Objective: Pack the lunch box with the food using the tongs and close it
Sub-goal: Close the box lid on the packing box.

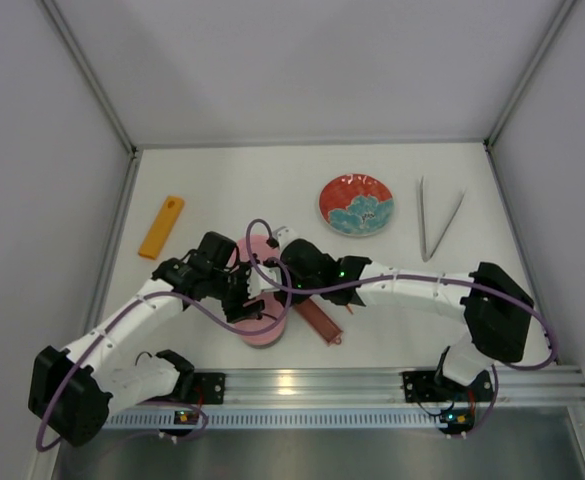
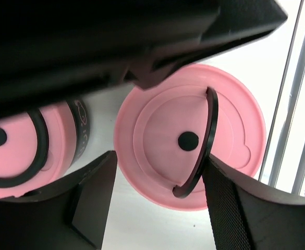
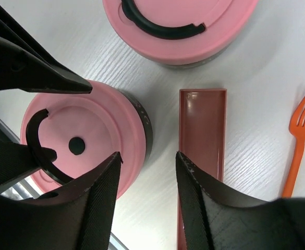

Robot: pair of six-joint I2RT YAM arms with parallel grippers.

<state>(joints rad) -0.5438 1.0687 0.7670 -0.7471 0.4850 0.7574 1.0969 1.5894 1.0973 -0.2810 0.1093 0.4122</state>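
an orange bar lies near the table's left edge, well apart from the work. the left gripper hangs over the near tin of the lunch box, which stands close to the near edge, left of centre. its jaws are spread and hold nothing, one finger off the pink lid's rim and the other over the lid beside the black curved handle. the far tin stands just behind the near one, also with its lid on. the right gripper hovers over the near tin's right side, jaws apart and empty, with the tin's wall and bare table showing between them.

just right of the tins lies the long dark-red tray, and beyond it the orange fork. the red-and-blue plate sits towards the far edge, right of centre. the tongs lie near the right edge. no food can be made out in any view.

the step in hand looks like closing the lunch box, since both lids are on. the next move probably calls for the left gripper to drop and close on the near lid's handle or rim, then settle the lid in place. the right gripper may have to steady the tin so it does not shift under the lid.
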